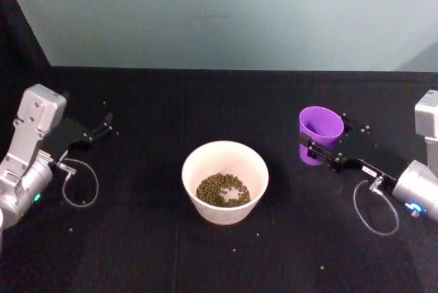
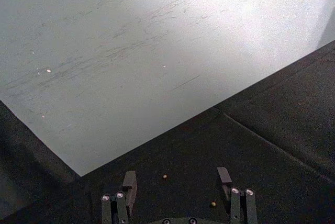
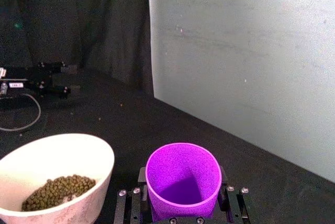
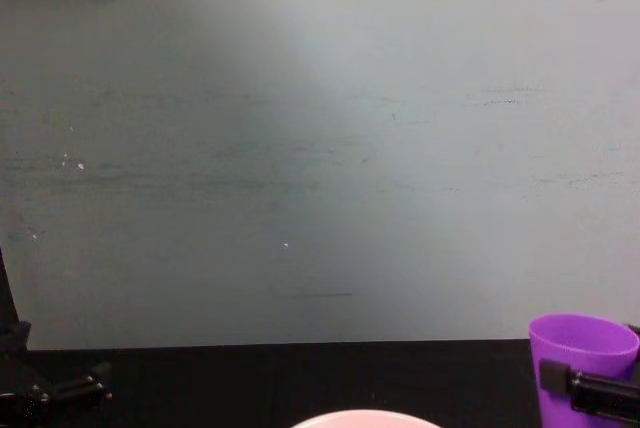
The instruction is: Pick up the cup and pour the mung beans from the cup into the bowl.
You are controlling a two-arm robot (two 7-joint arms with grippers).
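The bowl (image 1: 225, 181) sits nearest, centre of the table, mung beans (image 1: 222, 189) pooled inside. Right of it, the right gripper (image 1: 311, 148) clamps the upright, empty cup (image 1: 319, 133). Far left, the left gripper (image 1: 105, 124) rests spread and holds nothing.

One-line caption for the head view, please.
Right hand grips the upright, emptied purple cup; mung beans lie in the bowl.
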